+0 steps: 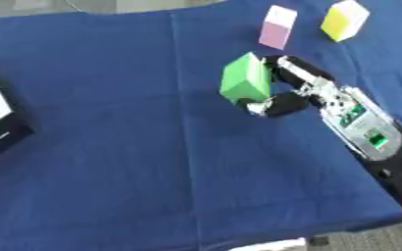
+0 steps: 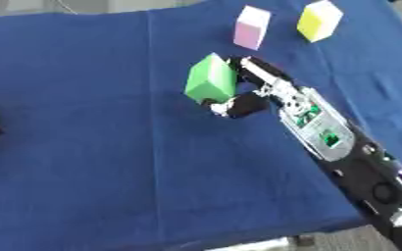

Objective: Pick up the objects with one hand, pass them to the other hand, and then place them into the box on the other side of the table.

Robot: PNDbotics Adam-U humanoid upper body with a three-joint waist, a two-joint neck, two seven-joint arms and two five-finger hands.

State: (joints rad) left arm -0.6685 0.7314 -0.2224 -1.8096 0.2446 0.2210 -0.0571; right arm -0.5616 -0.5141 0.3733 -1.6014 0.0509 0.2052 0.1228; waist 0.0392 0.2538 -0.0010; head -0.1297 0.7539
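The right robot hand (image 1: pixel 283 90) grips the green block (image 1: pixel 245 78) — fingers and thumb curled around it — above the blue tabletop (image 1: pixel 110 147). Beyond it stand 2 more blocks — pink (image 1: pixel 277 27) and yellow (image 1: pixel 344 20).

The right hand (image 1: pixel 283 93) is black, with slim fingers that carry pale silver strips along their backs and a light tip on the thumb. Just behind the hand, the wrist (image 1: pixel 329 98) is a cluster of silver metal parts. Behind the wrist, the forearm (image 1: pixel 365 128) wears a long, rounded silver-grey cover with a small green patch set in it. Beyond that cover, the arm turns black, with round dark fittings near its far end.
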